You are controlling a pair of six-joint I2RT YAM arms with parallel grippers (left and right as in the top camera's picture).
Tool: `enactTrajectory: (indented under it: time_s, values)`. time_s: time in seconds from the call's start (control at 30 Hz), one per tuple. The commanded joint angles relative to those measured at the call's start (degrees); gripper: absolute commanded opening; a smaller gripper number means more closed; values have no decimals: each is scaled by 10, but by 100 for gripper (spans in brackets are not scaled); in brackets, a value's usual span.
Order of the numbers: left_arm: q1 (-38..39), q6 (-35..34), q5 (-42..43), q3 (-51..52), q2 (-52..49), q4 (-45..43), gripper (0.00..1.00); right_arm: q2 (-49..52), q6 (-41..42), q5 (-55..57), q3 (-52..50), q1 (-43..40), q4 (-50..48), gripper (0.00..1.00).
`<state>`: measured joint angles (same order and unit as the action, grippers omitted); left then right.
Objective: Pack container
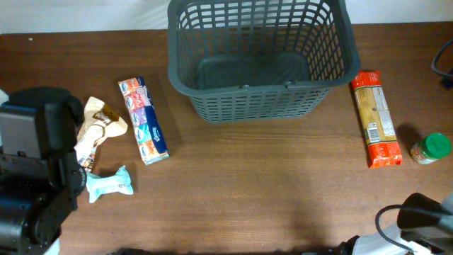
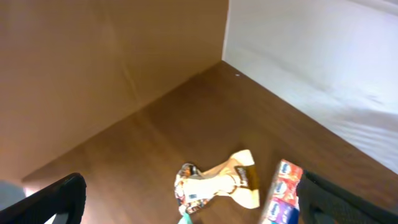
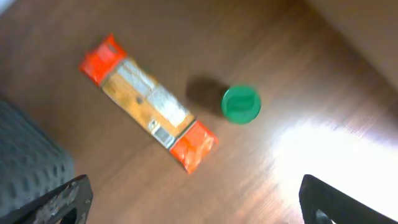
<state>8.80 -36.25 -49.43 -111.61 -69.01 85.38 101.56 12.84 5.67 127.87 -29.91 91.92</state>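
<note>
You are working over a dark brown wood-grain table (image 1: 283, 184), with a white backdrop (image 1: 85, 14) running along its far edge. In the left wrist view a plain brown board (image 2: 93, 56) is standing beside that white sheet and closing off a corner.

The container (image 1: 255, 103) is sitting upright at the far middle of the table, its slotted grey walls showing and its solid bottom lying bare. Your left claw (image 2: 199, 200) is hanging with its fingers spread wide and gripping nothing. It is looking down on a crumpled snack bag (image 2: 217, 183) and a colourful box (image 2: 283, 193), well to the left of the container. A pale blue wrapper (image 1: 110, 184) is lying just nearer than them.

Your right claw (image 3: 199, 202) is also standing wide apart and holding nothing. The container's wall is showing at the lower left of its view, just beside one finger. An orange pasta packet (image 3: 149, 102) is lying flat to the right of the container, and a green-lidded jar (image 3: 241, 104) is standing just beside the packet.
</note>
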Motion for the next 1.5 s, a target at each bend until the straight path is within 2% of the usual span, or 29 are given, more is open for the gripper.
enactTrajectory:
  time_s: [0.0,0.17,0.27,0.57,1.0,1.47]
  values:
    - [-5,-2,-9,-2,0,9,100,1,-8,-25,-51,-1,-17,99]
    - [-5,-2,35,-2,0,39,100,1,-69,-62,-110,-1,-48,99]
    - [-5,-2,60,-2,0,57,100,1,-127,-100,-118,0,-58,99]
    - [-5,-2,82,-2,0,58,100,25,-200,-100,-118,-1,-89,99]
    - [-5,-2,82,-2,0,58,100,193,-270,-70,-118,39,-100,99]
    - [-5,-2,82,-2,0,58,100,271,-325,-19,-118,63,-122,99]
